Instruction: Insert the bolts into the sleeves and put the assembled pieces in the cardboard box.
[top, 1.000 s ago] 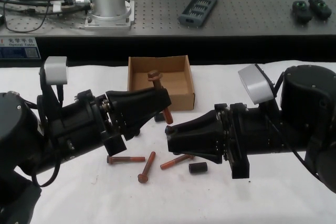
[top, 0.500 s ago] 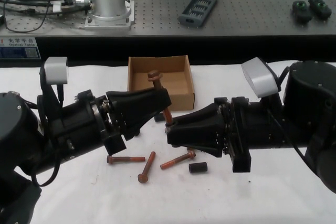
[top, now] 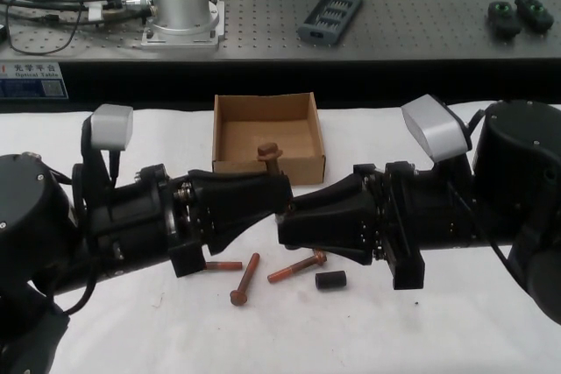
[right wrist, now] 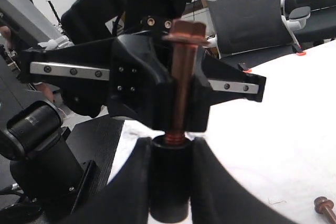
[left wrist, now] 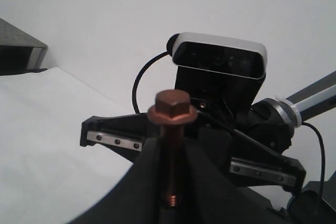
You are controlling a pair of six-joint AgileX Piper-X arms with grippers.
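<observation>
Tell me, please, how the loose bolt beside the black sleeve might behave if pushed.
The bolt looks like solid metal, so probably stiff and heavy for its size. Its shank would likely roll, the wider head curving its path; the cloth may damp that.

The white-covered desk (top: 456,330) carries a cardboard box (top: 303,167) toward twelve o'clock. At the box's six o'clock lie three loose bolts (top: 244,279), with a black sleeve (top: 330,281) at their three o'clock.

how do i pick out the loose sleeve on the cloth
Start at the cardboard box and come toward the camera onto the white cloth. The sleeve lies just right of three loose bolts; it is the small black piece, while they are copper-coloured.
</observation>
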